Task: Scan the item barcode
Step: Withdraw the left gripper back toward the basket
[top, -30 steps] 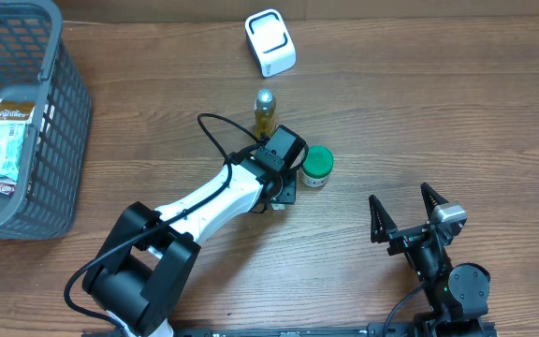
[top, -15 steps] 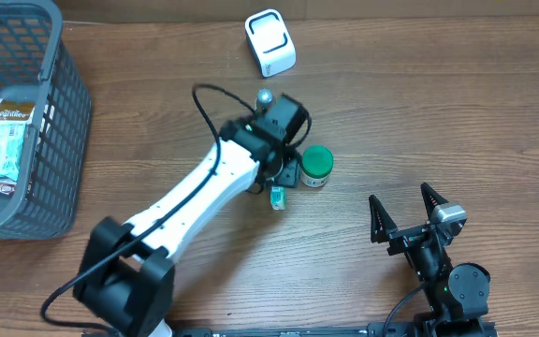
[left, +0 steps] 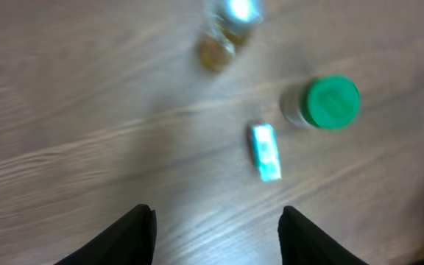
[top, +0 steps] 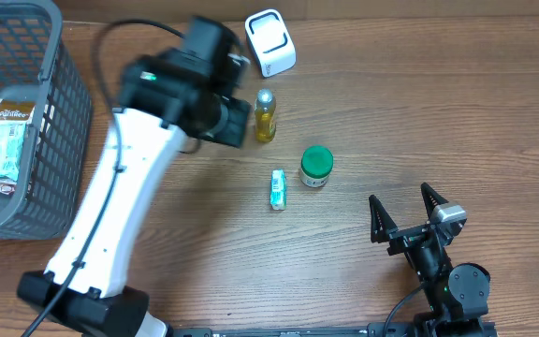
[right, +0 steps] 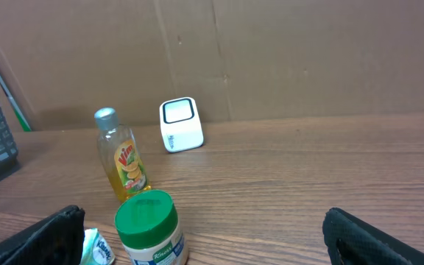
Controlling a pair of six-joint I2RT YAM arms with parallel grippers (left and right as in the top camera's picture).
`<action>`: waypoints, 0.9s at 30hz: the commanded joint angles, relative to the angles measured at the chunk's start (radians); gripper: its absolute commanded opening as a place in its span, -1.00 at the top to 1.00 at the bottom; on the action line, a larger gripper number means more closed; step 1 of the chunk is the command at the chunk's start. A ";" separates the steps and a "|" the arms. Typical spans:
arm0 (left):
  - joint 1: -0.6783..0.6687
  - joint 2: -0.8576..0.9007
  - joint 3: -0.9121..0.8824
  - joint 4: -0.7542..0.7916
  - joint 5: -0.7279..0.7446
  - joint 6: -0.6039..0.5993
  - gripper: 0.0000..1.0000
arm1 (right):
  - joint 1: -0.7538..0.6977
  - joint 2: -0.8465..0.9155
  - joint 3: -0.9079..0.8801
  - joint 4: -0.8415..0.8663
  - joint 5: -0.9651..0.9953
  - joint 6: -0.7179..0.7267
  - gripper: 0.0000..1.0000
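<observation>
- My left gripper [left: 219, 221]: spread, with 2 dark fingers [left: 135, 235] apart and nothing between them. It hangs high over the table and looks straight down at the wood.
- My left arm [top: 110, 206]: it rises from the front edge and leans toward the back edge. Its wrist is above the spot just left of the bottle. From overhead it hides the fingers.
- My right gripper [top: 405, 213]: spread wide and pinching nothing. It hangs well above the wood near the front edge, toward the right side of the table [top: 419, 112], well apart from every item.
- Small pack [top: 278, 189]: teal and white, lying flat near the middle of the table, with neither gripper touching it. My left wrist camera sees it [left: 266, 151] ahead of the fingers, blurred. The print is too small for me to find a barcode.
- Jar [top: 316, 167]: green lid, upright, just beside the small pack on its right but not touching it.
- Bottle [top: 265, 115]: yellow liquid and a silver cap, upright. It stands between the small pack and the scanner, apart from both.
- Scanner [top: 269, 42]: a white box with a dark-rimmed window on top. It stands near the back edge, about halfway along it.
- Basket [top: 64, 140]: grey mesh, at the back-left corner, with packets [top: 3, 136] lying inside it.
- Wall [right: 308, 59]: brown cardboard, standing behind the back edge.
</observation>
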 commanded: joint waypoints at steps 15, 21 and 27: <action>0.681 -0.135 0.209 0.215 -0.188 -0.049 -0.21 | -0.004 -0.008 -0.011 0.003 0.009 0.004 -1.00; 0.856 -0.121 0.208 0.335 -0.188 0.049 -0.46 | -0.004 -0.008 -0.011 0.003 0.009 0.004 -1.00; 0.928 -0.047 0.208 0.358 -0.283 0.196 -0.52 | -0.004 -0.008 -0.011 0.003 0.009 0.004 -1.00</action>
